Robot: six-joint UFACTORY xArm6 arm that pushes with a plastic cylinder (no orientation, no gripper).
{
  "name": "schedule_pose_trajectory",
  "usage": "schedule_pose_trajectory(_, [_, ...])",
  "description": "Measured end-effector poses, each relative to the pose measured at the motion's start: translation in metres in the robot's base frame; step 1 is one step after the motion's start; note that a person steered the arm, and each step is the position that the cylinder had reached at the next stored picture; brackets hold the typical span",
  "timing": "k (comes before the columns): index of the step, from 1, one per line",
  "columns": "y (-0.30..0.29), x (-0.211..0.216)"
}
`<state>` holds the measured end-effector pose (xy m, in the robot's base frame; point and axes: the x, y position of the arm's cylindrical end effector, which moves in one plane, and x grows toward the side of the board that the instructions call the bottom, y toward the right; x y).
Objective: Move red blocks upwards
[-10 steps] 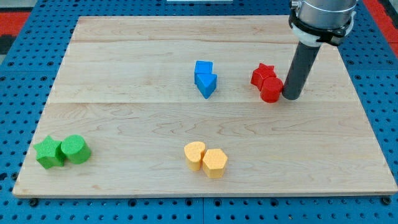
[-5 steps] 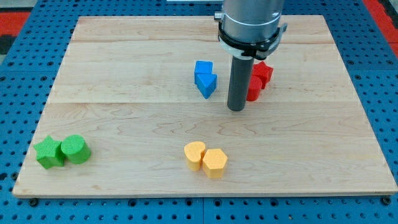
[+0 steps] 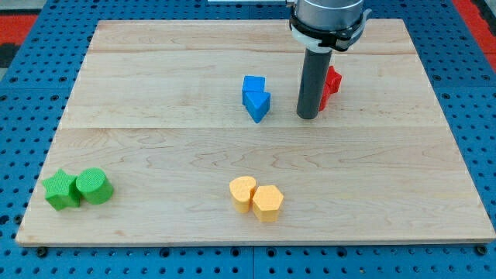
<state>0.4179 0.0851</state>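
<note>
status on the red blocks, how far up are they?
Done: little; the red blocks sit right of centre, in the board's upper half but well short of its top edge. In hand: my tip is at their lower left, the rod hiding part of them; contact can't be confirmed. Left: push them up the remaining stretch toward the view's top.

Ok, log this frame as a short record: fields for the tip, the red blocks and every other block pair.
tip: my tip rests on the board at the view's lower left of the red blocks, close against them
red blocks: red blocks sit right of the rod, partly hidden, shapes unclear
blue blocks: blue blocks left of the tip, apart from it
yellow blocks: yellow blocks near the view's bottom, centre
green blocks: green blocks at the view's bottom left
board: wooden board
</note>
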Motion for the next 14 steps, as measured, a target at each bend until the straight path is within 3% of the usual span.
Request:
schedule_pose_trajectory(4, [0.043, -0.02])
schedule_pose_trajectory(5, [-0.013, -0.012])
schedule_pose_trajectory(7, [0.016, -0.105])
schedule_pose_trajectory(8, [0.05, -0.111])
schedule_pose_trajectory(9, [0.056, -0.093])
schedule_pose_trajectory(10, [0.043, -0.1])
schedule_pose_trajectory(11, [-0.015, -0.109])
schedule_pose_trajectory(12, [-0.042, -0.078])
schedule_pose_trajectory(13, [-0.032, -0.043])
schedule_pose_trajectory(14, [-0.005, -0.041])
